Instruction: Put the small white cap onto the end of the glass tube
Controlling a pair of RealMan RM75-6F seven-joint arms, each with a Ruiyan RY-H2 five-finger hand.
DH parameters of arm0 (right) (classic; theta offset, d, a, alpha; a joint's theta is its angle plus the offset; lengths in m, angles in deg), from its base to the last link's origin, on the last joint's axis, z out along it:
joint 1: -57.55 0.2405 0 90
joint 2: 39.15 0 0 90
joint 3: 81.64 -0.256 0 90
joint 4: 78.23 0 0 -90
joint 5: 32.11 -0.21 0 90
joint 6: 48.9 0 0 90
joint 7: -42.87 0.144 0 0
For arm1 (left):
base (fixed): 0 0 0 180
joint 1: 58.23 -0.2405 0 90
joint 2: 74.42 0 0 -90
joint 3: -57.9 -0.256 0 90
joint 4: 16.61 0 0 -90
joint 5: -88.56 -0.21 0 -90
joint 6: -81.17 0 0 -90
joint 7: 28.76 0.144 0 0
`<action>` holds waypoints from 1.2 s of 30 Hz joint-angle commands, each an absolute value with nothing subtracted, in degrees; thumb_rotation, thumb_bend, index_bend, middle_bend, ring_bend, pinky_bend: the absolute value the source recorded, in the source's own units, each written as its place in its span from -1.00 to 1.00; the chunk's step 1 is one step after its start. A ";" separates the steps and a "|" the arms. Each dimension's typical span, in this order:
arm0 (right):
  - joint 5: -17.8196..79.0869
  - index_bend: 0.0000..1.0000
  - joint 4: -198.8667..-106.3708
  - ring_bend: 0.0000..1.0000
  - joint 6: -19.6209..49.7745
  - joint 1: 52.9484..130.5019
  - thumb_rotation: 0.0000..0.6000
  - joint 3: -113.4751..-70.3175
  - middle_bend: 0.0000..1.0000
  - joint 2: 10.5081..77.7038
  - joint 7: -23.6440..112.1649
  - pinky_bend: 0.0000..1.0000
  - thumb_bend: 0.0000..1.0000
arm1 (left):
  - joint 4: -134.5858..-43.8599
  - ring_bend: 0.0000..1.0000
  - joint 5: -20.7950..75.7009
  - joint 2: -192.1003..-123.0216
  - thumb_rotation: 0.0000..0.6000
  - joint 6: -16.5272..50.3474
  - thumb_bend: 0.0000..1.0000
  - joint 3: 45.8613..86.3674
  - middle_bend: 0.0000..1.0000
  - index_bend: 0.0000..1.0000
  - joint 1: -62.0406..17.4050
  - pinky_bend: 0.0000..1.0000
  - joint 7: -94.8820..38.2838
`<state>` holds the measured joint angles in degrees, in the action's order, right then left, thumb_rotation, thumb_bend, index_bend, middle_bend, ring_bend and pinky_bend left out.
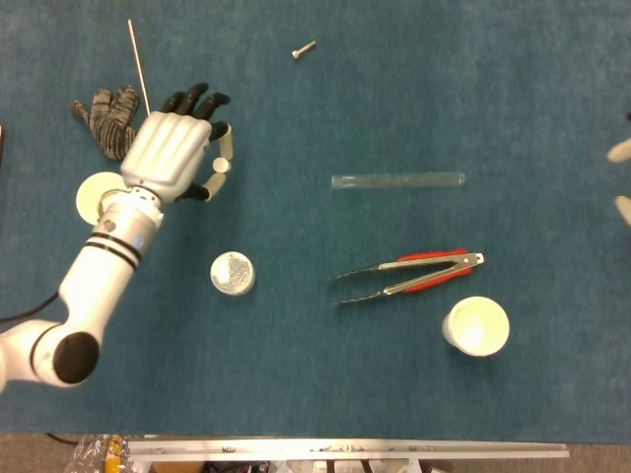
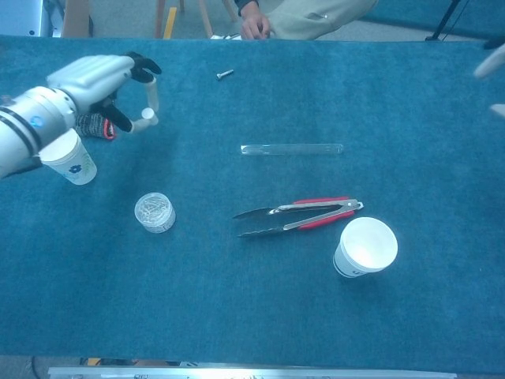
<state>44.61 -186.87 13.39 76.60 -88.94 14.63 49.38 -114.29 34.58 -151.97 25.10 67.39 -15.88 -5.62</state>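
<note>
The glass tube [image 1: 397, 181] [image 2: 292, 148] lies flat on the blue cloth, left to right, near the table's middle. My left hand [image 1: 173, 148] [image 2: 99, 75] is raised above the table at the left, well away from the tube. It pinches the small white cap [image 1: 221, 166] [image 2: 147, 115] between thumb and a finger. Of my right hand [image 1: 621, 177] [image 2: 493, 83] only blurred pale fingertips show at the right edge, spread apart with nothing between them.
Red-handled tongs [image 1: 414, 273] [image 2: 300, 215] lie just in front of the tube, a paper cup [image 1: 476, 326] beside them. Another cup [image 1: 97, 194], a grey glove [image 1: 106, 116], a thin rod [image 1: 138, 64] and a round tin [image 1: 233, 273] sit at the left. A screw [image 1: 304, 48] lies far back.
</note>
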 commanded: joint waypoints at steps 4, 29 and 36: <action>39.78 -0.12 -187.41 -0.84 5.25 83.92 1.00 -90.82 -0.64 18.34 42.40 -0.49 -0.44 | -121.15 -1.00 32.78 -147.15 1.00 21.91 -0.35 65.90 -0.73 0.05 -18.48 -1.00 -5.65; 9.09 -0.02 -177.66 -0.83 6.50 106.43 1.00 -92.79 -0.64 44.70 5.45 -0.47 -0.49 | -132.44 -1.00 26.20 -138.43 1.00 16.66 -0.35 63.93 -0.74 0.05 -22.91 -1.00 -6.53; 3.17 -0.02 -173.85 -0.83 8.55 110.10 1.00 -91.60 -0.64 50.16 -0.11 -0.47 -0.53 | -132.50 -1.00 24.72 -138.11 1.00 17.05 -0.35 63.48 -0.75 0.04 -23.31 -1.00 -7.36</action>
